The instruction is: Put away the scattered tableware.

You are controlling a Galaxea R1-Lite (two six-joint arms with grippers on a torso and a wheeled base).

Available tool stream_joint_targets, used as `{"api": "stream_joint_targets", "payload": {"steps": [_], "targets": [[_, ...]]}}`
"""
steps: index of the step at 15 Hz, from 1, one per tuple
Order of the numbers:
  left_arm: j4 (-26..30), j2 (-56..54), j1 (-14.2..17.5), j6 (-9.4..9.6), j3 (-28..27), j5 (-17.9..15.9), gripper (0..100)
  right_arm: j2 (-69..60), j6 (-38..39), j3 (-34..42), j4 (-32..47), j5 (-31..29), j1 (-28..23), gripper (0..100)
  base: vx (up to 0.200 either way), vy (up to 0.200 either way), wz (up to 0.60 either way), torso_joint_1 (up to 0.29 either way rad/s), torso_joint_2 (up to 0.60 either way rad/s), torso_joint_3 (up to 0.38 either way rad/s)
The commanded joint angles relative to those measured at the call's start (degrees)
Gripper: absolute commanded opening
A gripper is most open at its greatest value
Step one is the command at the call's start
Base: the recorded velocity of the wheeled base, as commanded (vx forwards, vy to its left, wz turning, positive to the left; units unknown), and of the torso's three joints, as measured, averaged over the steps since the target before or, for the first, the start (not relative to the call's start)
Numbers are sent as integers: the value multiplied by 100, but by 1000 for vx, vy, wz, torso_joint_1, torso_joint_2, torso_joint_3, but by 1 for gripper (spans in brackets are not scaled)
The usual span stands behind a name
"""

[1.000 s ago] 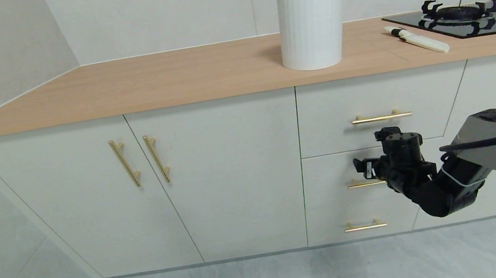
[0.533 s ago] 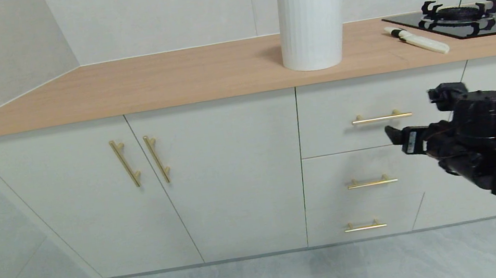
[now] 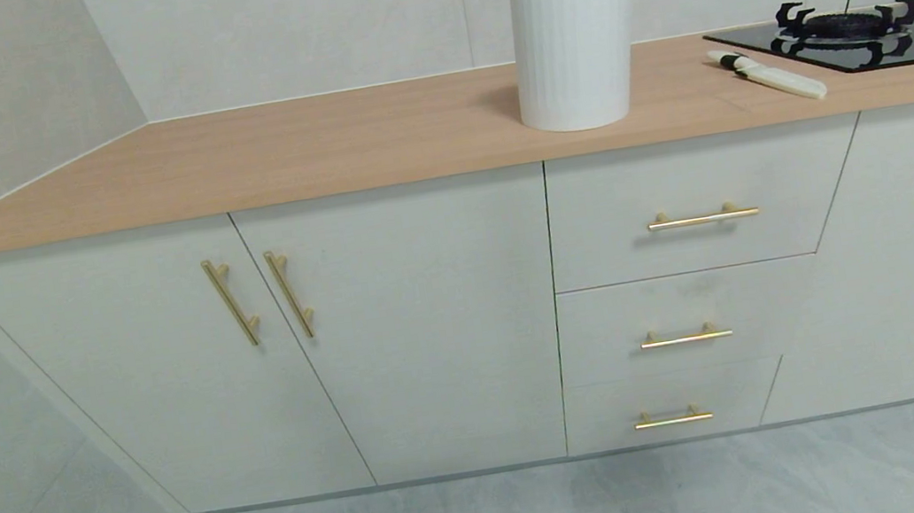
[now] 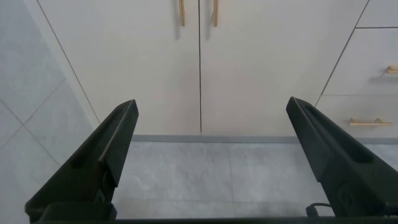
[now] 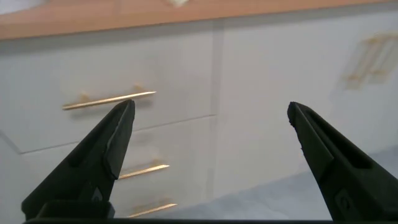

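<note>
Wood table (image 3: 272, 153) against tiled walls carries a ribbed white canister (image 3: 573, 34), a knife (image 3: 767, 74), a gas hob (image 3: 845, 27). Left gripper (image 4: 211, 104), right gripper (image 5: 210, 107): jaws wide apart, empty.

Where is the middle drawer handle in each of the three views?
Head view: middle handle between top handle and bottom handle.
Left wrist view: middle handle at the picture's edge, just above bottom handle.
Right wrist view: middle handle between top handle and bottom handle.
Shared landmark: bottom handle.
</note>
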Motion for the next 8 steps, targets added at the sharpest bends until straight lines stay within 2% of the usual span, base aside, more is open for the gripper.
{"api": "stream_joint_targets", "payload": {"steps": [1, 3, 4, 5, 8], "targets": [[0, 2, 2, -2, 0, 1, 100, -3011, -711, 40, 2000, -93, -374, 100, 0, 0, 0, 0, 0, 0], [0, 2, 2, -2, 0, 1, 100, -4031, -984, -557, 3344, -76, -691, 100, 0, 0, 0, 0, 0, 0], [0, 2, 2, -2, 0, 1, 100, -4171, -992, -636, 3520, -50, -743, 100, 0, 0, 0, 0, 0, 0], [0, 2, 2, -2, 0, 1, 100, -4778, -1071, -768, 4056, 117, -778, 100, 0, 0, 0, 0, 0, 0], [0, 2, 2, -2, 0, 1, 100, -5692, -1089, -742, 5023, 170, -1016, 100, 0, 0, 0, 0, 0, 0]]}}
